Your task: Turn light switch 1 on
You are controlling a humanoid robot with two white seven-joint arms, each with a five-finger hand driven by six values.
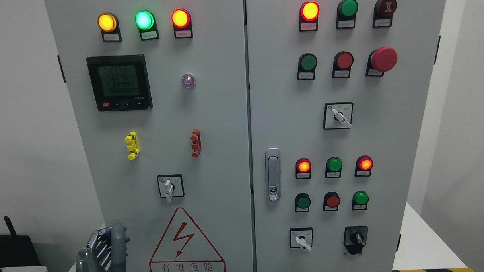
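Head view shows you the left hand (103,253) low at the cabinet's (209,125) bottom left corner, fingers loosely curled, gripping nothing. You will find a rotary switch (170,186) on the cabinet's left door, above the warning triangle (185,244) and up and right of the hand, untouched.

left hand (103,253): lower left, before cabinet (209,125) | meter (119,83): upper left door | latch (272,174): right door's left edge
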